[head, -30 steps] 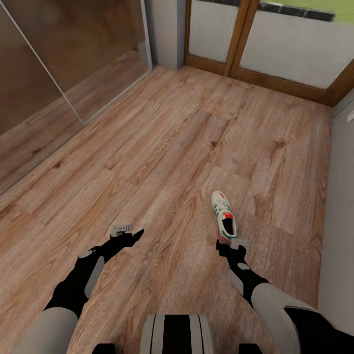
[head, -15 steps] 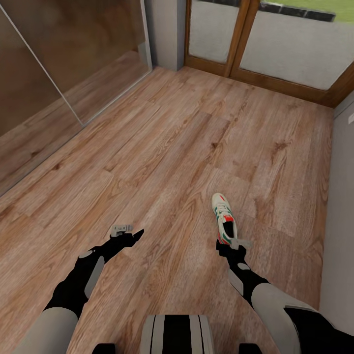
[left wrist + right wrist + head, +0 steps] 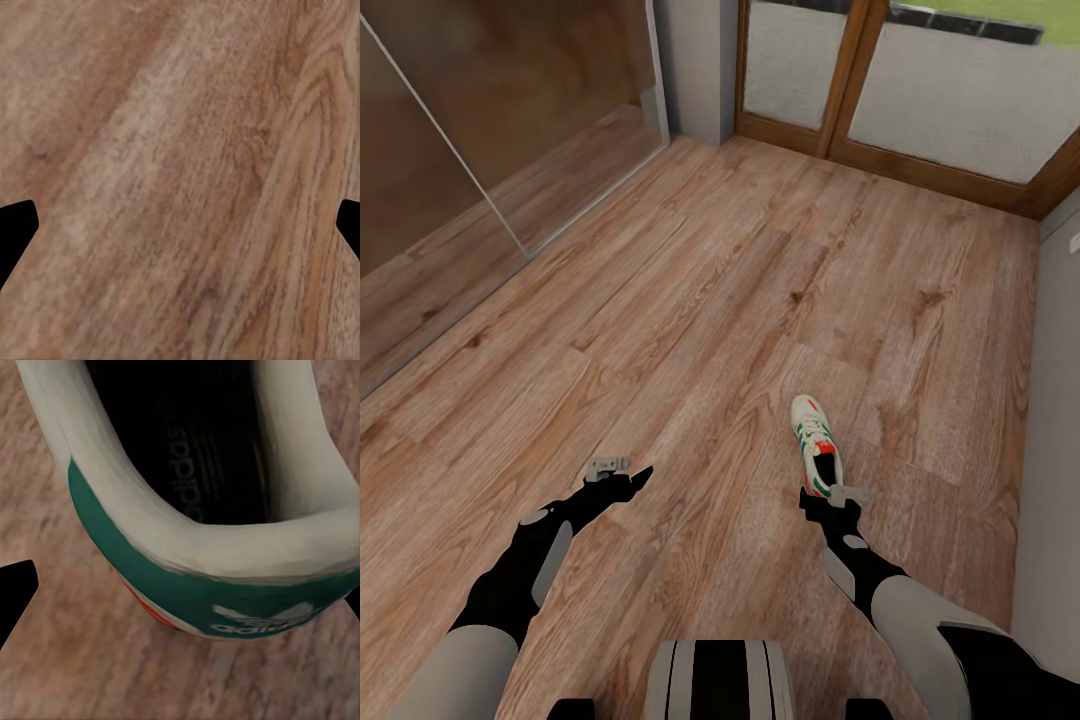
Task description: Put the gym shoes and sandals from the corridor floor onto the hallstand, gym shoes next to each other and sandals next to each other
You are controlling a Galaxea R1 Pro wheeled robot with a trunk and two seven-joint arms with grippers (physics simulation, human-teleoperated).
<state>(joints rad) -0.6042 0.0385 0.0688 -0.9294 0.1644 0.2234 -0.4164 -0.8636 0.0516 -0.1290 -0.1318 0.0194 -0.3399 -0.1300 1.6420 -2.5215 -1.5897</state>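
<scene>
One gym shoe, white with green stripes and a red-orange tongue, lies on the corridor floor, toe pointing away from me. My right gripper hovers just above its heel. In the right wrist view the gym shoe's green heel patch and dark opening are very close, and the right gripper is open, its black fingertips wide apart with the heel between them. My left gripper hangs over bare floor; the left gripper is open and empty. The sandals and the hallstand are out of view.
A glass sliding panel runs along the left. A wood-framed glass door closes the far end beside a grey wall corner. A grey wall stands close on the right of the shoe.
Almost nothing. The shoe and floor sit a few pixels lower in the head view, so the camera shifted slightly. Both arms hold the same pose.
</scene>
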